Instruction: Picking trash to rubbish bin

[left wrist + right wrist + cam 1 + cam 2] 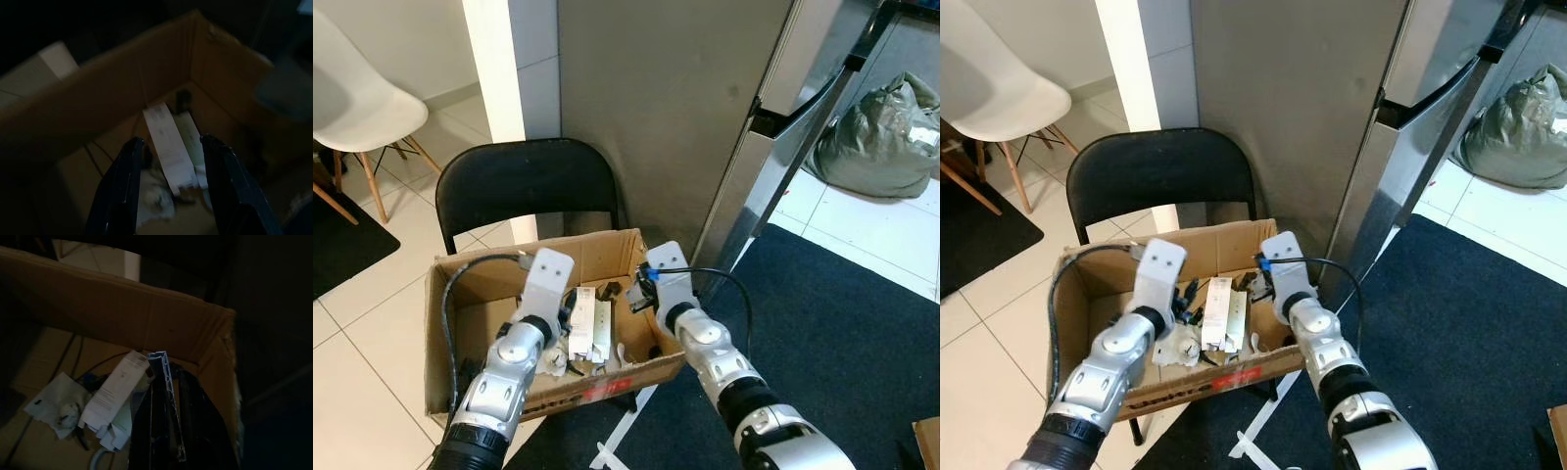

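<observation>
An open cardboard box (607, 389) rests on a black folding chair (524, 176). Inside lie white paper cartons (590, 319), a crumpled paper (61, 404) and black cables. My left gripper (171, 143) hangs over the box's middle, open, with the white carton (168, 147) below the gap between its fingers. My right gripper (164, 369) is over the box's right inner corner, shut on a thin pale blue plastic strip (167, 396) that stands up between its fingers. In the left eye view both wrists (548, 279) (664, 274) cover most of the fingers.
A tall grey fridge (675, 117) stands right behind the chair. To the right lies a dark blue rug (842, 333) with a grey-green bag (886, 137) beyond it. A white chair (352, 98) and a black mat (342, 240) are at the far left on pale tiles.
</observation>
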Tool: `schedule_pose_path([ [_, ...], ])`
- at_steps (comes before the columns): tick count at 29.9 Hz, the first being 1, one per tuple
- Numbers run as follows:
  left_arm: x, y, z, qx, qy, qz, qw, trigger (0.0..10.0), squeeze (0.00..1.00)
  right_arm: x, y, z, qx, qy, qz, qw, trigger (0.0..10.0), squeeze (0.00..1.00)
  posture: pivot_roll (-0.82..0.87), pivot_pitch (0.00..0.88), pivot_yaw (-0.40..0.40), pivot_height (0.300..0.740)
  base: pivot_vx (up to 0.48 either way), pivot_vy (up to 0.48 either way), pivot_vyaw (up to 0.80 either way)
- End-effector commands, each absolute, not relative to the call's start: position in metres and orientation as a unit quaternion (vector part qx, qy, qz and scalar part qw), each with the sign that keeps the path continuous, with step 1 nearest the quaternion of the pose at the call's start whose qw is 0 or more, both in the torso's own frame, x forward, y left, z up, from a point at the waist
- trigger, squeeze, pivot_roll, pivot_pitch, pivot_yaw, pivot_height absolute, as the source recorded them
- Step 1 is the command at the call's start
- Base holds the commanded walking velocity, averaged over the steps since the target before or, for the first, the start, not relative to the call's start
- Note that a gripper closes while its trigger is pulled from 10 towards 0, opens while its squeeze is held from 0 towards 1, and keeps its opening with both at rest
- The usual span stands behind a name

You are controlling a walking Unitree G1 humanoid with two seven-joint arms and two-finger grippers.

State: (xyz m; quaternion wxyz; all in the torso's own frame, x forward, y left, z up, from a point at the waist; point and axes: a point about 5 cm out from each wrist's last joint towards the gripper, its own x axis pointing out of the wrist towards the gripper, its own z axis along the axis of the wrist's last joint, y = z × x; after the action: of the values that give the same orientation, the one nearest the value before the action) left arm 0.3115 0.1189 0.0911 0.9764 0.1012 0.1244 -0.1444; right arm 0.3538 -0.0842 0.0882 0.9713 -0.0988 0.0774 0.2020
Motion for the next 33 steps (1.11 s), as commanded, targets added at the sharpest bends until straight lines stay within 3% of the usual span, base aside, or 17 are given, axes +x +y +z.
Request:
schedule_pose_path([
  [1,0.303,0.121,0.078,0.108,0.158,-0.157,0.969,10.0,0.0,0.353,-0.076,0.087,-0.112,0.076,0.219,0.966,10.0,0.0,0.01,0.126,-0.071,0.74,0.0,0.0,0.0],
  [12,0.297,0.117,0.078,0.092,0.168,-0.177,0.965,10.0,0.0,0.351,-0.074,0.084,-0.089,0.078,0.227,0.967,10.0,0.0,0.02,0.127,-0.08,0.74,0.0,0.0,0.0],
  [13,0.297,0.118,0.078,0.093,0.17,-0.178,0.965,10.0,0.0,0.351,-0.074,0.083,-0.076,0.08,0.23,0.967,10.0,0.24,0.02,0.127,-0.08,0.74,0.0,0.0,0.0],
  [14,0.296,0.118,0.078,0.095,0.169,-0.18,0.964,10.0,0.0,0.351,-0.074,0.084,-0.053,0.08,0.235,0.967,10.0,0.91,0.02,0.127,-0.08,0.74,0.0,0.0,0.0],
  [15,0.296,0.118,0.078,0.095,0.169,-0.18,0.964,10.0,0.0,0.351,-0.074,0.084,-0.053,0.08,0.235,0.967,10.0,0.91,0.02,0.127,-0.08,0.74,0.0,0.0,0.0],
  [16,0.296,0.118,0.079,0.095,0.169,-0.182,0.964,10.0,0.0,0.351,-0.073,0.086,-0.041,0.076,0.239,0.967,10.0,1.0,0.02,0.127,-0.08,0.74,0.0,0.0,0.0],
  [19,0.295,0.117,0.079,0.096,0.17,-0.187,0.963,10.0,0.0,0.352,-0.074,0.086,-0.065,0.072,0.226,0.969,10.0,1.0,0.02,0.117,-0.08,0.74,0.0,0.0,0.0],
  [20,0.295,0.117,0.079,0.098,0.17,-0.187,0.963,10.0,0.0,0.352,-0.075,0.085,-0.07,0.072,0.22,0.97,10.0,0.2,0.02,0.117,-0.08,0.74,0.0,0.0,0.0],
  [21,0.295,0.117,0.079,0.1,0.169,-0.186,0.963,10.0,0.0,0.352,-0.078,0.085,-0.071,0.071,0.213,0.972,10.0,0.0,0.02,0.117,-0.08,0.74,0.0,0.0,0.0],
  [25,0.301,0.122,0.087,0.102,0.14,-0.149,0.974,10.0,0.0,0.352,-0.094,0.082,-0.064,0.069,0.175,0.98,10.0,0.0,0.02,0.106,-0.075,0.74,0.0,0.0,0.0],
  [29,0.301,0.122,0.087,0.102,0.14,-0.149,0.974,10.0,0.0,0.352,-0.094,0.082,-0.064,0.069,0.175,0.98,10.0,0.0,0.02,0.106,-0.075,0.74,0.0,0.0,0.0],
  [30,0.308,0.13,0.097,0.095,0.105,-0.101,0.985,10.0,0.0,0.35,-0.11,0.083,-0.05,0.049,0.146,0.987,10.0,0.0,0.02,0.103,-0.073,0.74,0.0,0.0,0.0],
  [33,0.311,0.137,0.104,0.095,0.079,-0.071,0.99,10.0,0.0,0.347,-0.123,0.085,-0.041,0.027,0.128,0.991,10.0,0.0,0.02,0.101,-0.072,0.74,0.0,0.0,0.0],
])
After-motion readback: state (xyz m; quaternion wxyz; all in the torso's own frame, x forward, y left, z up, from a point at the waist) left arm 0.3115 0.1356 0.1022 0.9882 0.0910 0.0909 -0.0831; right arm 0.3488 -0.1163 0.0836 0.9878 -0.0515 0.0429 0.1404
